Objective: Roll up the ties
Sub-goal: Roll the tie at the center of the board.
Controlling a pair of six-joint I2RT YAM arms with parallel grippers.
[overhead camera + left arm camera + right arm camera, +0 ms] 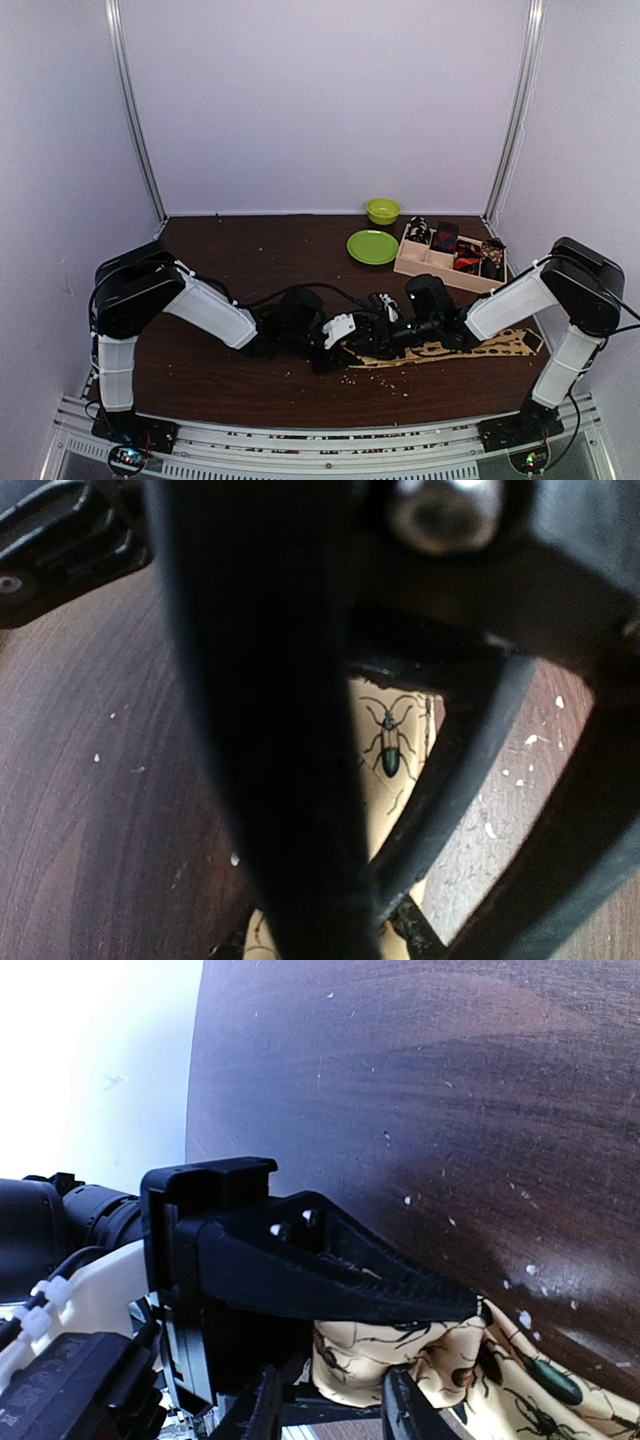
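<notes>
The tan tie, printed with dark beetles, lies flat toward the right front of the table. Its left end is bunched where both grippers meet. My left gripper has the bunched fabric between its two serrated fingers. In the left wrist view a blurred black cable hides most of it, and only a strip of tie shows. My right gripper has the fabric filling the gap between its two fingers. Small dark, red and patterned tie bundles sit in the wooden tray.
The wooden compartment tray stands at the back right. A green plate and a green bowl are beside it. Black cables loop over the table behind the left gripper. Pale crumbs dot the dark wood.
</notes>
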